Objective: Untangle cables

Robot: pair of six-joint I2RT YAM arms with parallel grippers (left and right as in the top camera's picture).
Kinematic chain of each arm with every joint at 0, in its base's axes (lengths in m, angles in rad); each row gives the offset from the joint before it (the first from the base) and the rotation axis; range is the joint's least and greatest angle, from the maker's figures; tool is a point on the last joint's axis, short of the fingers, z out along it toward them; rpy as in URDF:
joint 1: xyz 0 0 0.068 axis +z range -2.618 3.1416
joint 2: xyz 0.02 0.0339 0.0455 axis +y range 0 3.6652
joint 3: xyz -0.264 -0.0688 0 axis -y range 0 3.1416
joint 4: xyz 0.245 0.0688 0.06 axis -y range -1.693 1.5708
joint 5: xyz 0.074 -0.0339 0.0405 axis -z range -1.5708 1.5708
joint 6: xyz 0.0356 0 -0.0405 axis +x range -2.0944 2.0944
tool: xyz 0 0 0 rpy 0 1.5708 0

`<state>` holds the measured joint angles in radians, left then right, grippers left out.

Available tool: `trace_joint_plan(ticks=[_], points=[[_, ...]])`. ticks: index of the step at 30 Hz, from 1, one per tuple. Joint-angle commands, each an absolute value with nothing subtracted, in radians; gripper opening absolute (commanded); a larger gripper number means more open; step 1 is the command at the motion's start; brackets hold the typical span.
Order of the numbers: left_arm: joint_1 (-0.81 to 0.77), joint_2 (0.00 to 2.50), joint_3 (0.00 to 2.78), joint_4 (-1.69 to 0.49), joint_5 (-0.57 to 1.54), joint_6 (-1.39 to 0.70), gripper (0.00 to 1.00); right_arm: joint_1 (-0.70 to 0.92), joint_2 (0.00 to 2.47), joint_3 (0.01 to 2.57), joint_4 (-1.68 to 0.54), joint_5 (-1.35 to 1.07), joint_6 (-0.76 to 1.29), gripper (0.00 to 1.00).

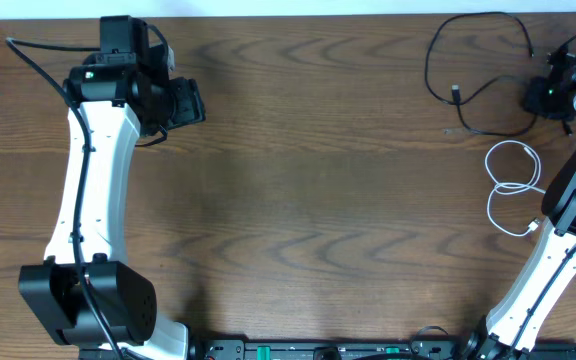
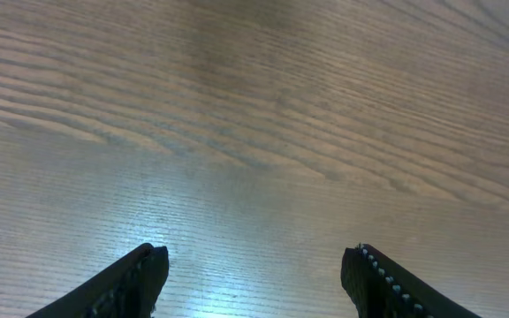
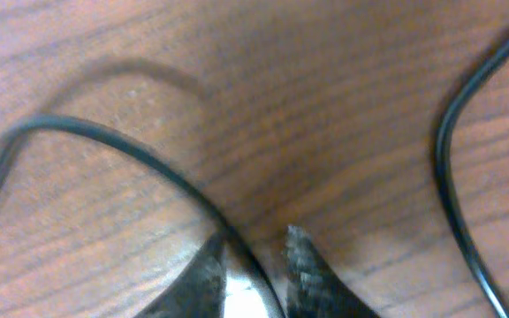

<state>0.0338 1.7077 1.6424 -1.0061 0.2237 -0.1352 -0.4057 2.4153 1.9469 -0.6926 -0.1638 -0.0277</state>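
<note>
Black cable (image 3: 131,146) between narrowed right pincer (image 3: 254,240)

Left pincer (image 2: 254,269) spread wide, angled downward, right pincer (image 3: 253,261) low, fingers (image 3: 306,278) close together, small gap.

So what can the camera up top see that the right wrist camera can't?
Only the overhead view shows the looped thin white cable and the white left arm. Only the right wrist view shows, up close, the thin black cable running in between the fingertips of the right gripper. Both show that black cable and the brown wooden table.
</note>
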Motion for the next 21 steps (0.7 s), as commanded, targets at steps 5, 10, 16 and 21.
trace_joint_plan(ticks=[5, 10, 16, 21], points=[[0.027, 1.713, 1.638, -1.009, 0.224, -0.144, 0.68, -0.419, 2.381, 2.038, -0.790, -0.195, 0.060, 0.01], [0.027, 1.713, 1.638, -1.009, 0.225, -0.144, 0.68, -0.433, 2.226, 2.169, -0.875, -0.189, 0.072, 0.01], [0.027, 1.713, 1.638, -1.014, 0.225, -0.144, 0.68, -0.482, 1.973, 2.276, -0.916, 0.086, 0.307, 0.01], [0.027, 1.713, 1.638, -1.014, 0.225, -0.144, 0.69, -0.555, 1.796, 2.278, -0.889, 0.207, 0.334, 0.01]])
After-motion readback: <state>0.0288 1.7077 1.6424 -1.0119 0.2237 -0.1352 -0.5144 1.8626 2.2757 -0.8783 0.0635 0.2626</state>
